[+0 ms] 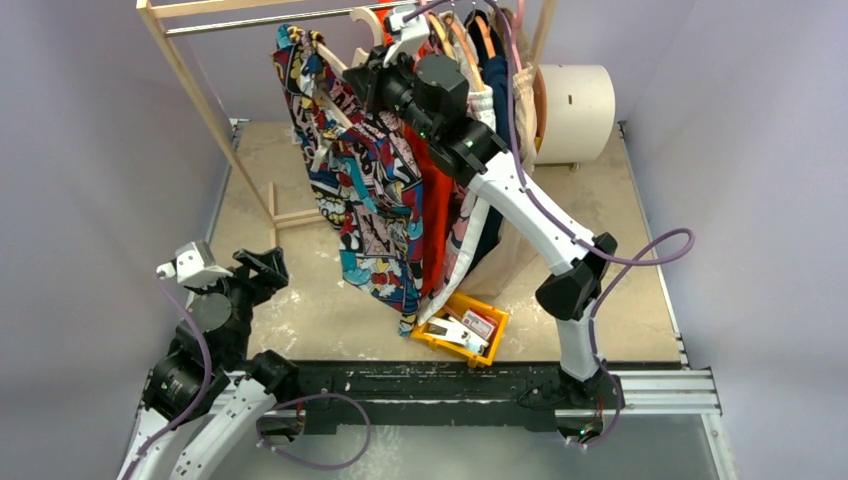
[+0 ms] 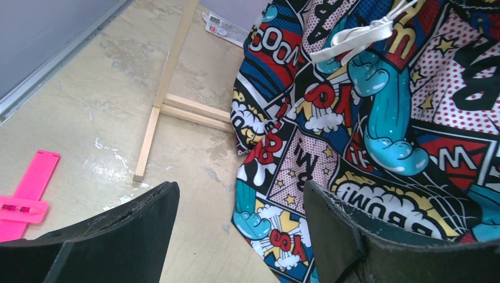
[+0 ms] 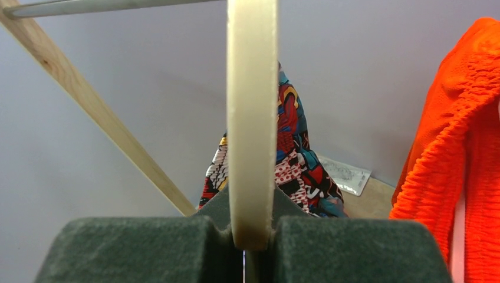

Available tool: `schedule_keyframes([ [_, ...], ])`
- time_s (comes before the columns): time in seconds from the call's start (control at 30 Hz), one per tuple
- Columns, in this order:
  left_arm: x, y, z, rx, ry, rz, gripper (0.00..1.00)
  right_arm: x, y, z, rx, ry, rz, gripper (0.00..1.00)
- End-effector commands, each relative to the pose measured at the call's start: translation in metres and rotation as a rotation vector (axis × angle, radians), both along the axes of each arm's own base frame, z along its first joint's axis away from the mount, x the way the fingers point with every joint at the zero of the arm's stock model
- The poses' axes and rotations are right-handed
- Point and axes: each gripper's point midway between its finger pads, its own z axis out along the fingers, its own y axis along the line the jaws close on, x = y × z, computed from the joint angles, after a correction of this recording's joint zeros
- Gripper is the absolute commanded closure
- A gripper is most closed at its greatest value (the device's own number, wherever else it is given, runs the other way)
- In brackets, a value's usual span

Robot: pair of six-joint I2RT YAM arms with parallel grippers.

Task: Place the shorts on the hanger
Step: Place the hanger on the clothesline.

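Note:
The comic-print shorts [image 1: 355, 190] hang from the cream hanger [image 1: 335, 62] up near the rack's rail, their legs drooping toward the table. My right gripper [image 1: 375, 75] is raised there; in the right wrist view it [image 3: 250, 236] is shut on the hanger [image 3: 252, 118], whose cream bar runs straight up from between the pads, with the shorts [image 3: 295, 165] behind. My left gripper [image 1: 262, 265] sits low at the left, open and holding nothing. In the left wrist view it [image 2: 242, 191] faces the shorts' [image 2: 365, 130] lower edge, apart from the cloth. A white drawstring [image 2: 359, 38] dangles.
A wooden clothes rack [image 1: 200, 90] holds an orange garment [image 1: 437, 200] and other clothes on hangers to the right of the shorts. A yellow bin [image 1: 460, 325] lies below them, a white cylinder [image 1: 575, 112] at the back right. A flat pink plastic thing lies on the table.

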Motion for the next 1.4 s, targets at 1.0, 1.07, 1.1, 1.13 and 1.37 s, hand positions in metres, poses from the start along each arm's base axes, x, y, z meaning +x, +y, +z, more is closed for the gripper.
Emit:
schedule_keyframes([
  [1.0, 0.002, 0.000, 0.005, -0.038, -0.047, 0.008, 0.26, 0.013, 0.005, 0.080, 0.325, -0.187, -0.030, 1.00],
  [1.07, 0.002, 0.000, 0.005, -0.037, -0.046, 0.008, 0.26, 0.015, 0.007, 0.077, 0.326, -0.185, -0.032, 1.00],
  [1.1, 0.002, 0.000, 0.005, -0.037, -0.046, 0.008, 0.26, 0.016, 0.008, 0.077, 0.325, -0.186, -0.035, 1.00],
  [1.13, 0.002, 0.000, 0.005, -0.037, -0.046, 0.009, 0.26, 0.018, 0.009, 0.075, 0.324, -0.185, -0.036, 1.00],
  [1.37, 0.002, 0.001, 0.004, -0.035, -0.044, 0.015, 0.26, 0.031, 0.012, 0.063, 0.300, -0.196, -0.078, 1.00],
])
